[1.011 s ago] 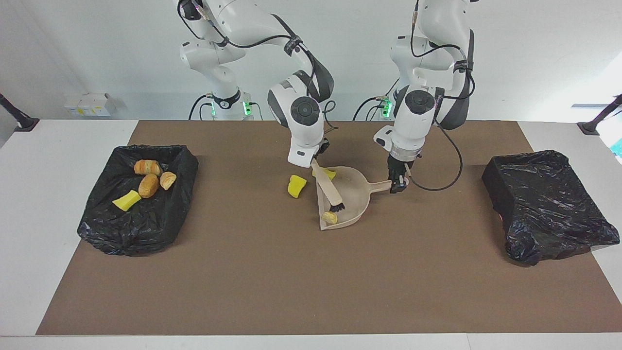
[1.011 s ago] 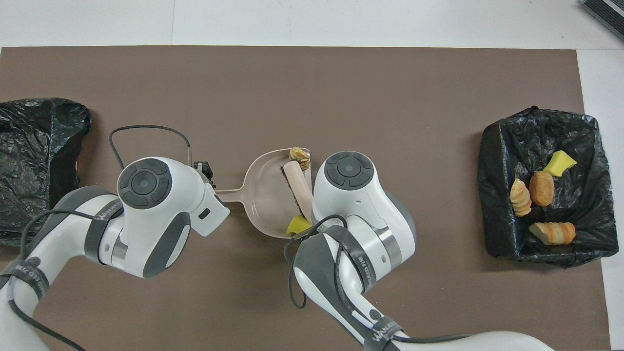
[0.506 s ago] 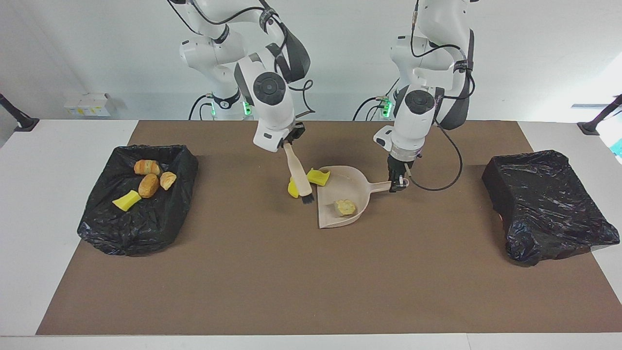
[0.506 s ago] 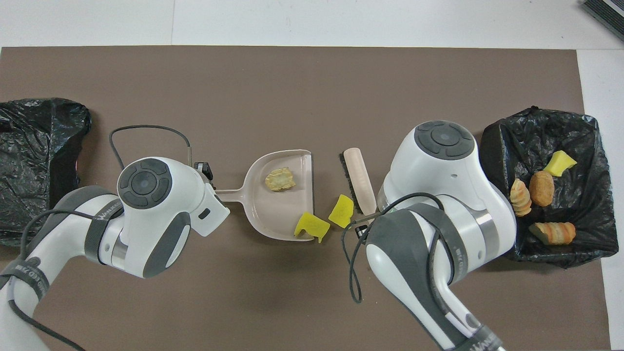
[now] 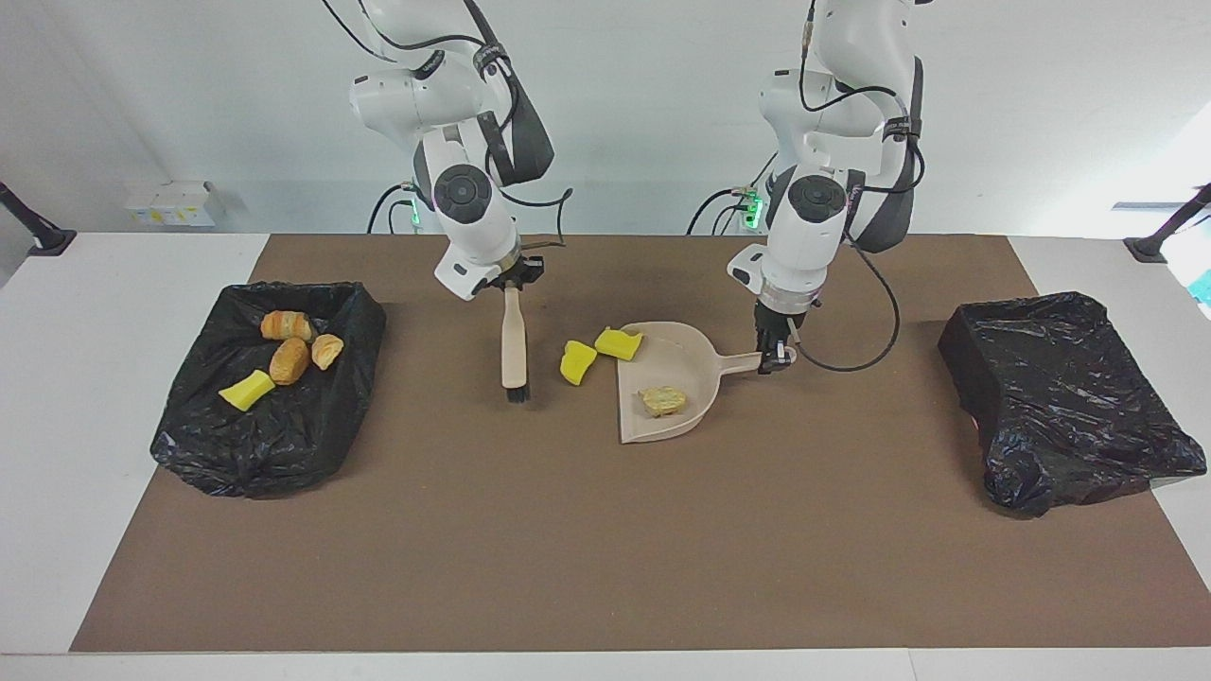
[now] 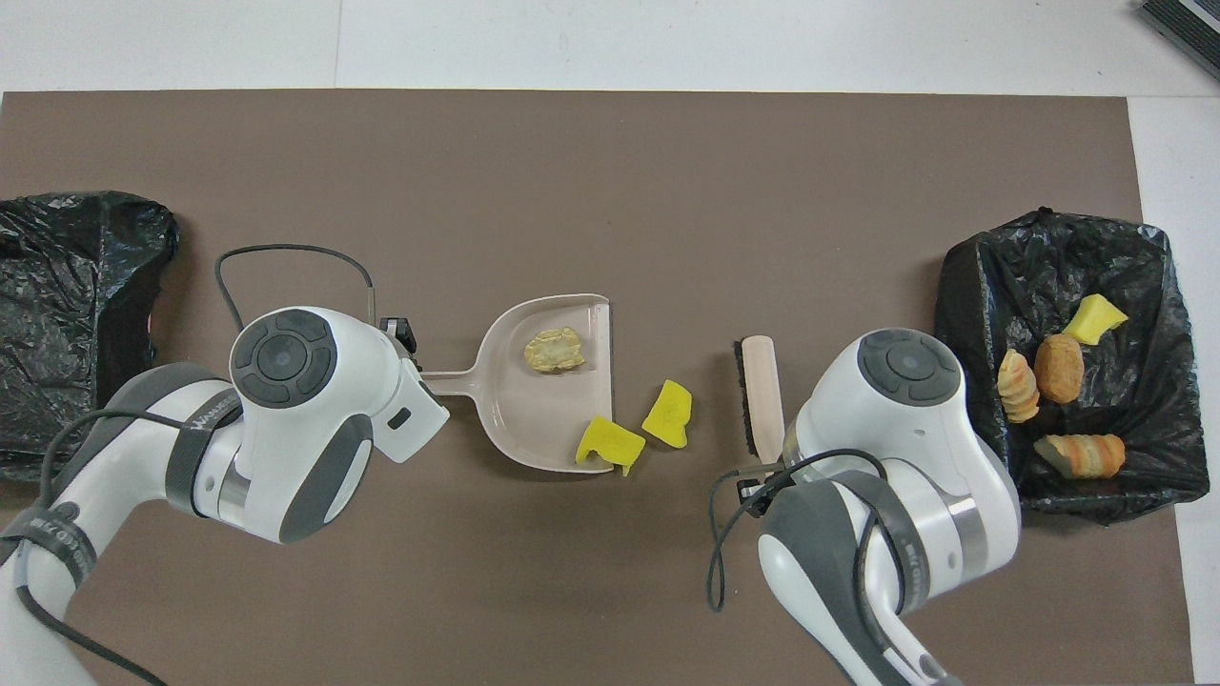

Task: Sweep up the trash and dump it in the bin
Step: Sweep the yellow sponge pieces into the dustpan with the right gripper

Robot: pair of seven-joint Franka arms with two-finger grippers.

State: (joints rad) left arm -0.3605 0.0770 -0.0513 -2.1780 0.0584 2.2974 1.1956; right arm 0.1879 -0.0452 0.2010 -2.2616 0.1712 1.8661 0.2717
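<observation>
The beige dustpan (image 5: 686, 364) (image 6: 534, 405) lies mid-mat, and my left gripper (image 5: 776, 356) is shut on the end of its handle. A tan bread-like lump (image 5: 663, 401) (image 6: 554, 350) of trash sits inside the pan. One yellow chunk (image 5: 618, 342) (image 6: 610, 445) rests on the corner of the pan's mouth. Another yellow chunk (image 5: 576, 362) (image 6: 667, 413) lies on the mat just outside it. My right gripper (image 5: 512, 284) is shut on the handle of the beige brush (image 5: 514, 345) (image 6: 761, 391). The brush hangs bristles down, close over the mat, between the chunks and the bin.
The black-lined bin (image 5: 359, 312) (image 6: 963, 333) at the right arm's end of the table holds several bread lumps and a yellow chunk. A second black-bagged bin (image 5: 1060, 397) (image 6: 67, 286) stands at the left arm's end. A brown mat (image 5: 605, 549) covers the table.
My right arm has drawn the brush out of the dustpan and past the yellow chunks toward the filled bin. The bread lump has gone deeper into the pan. The left arm and pan have stayed put.
</observation>
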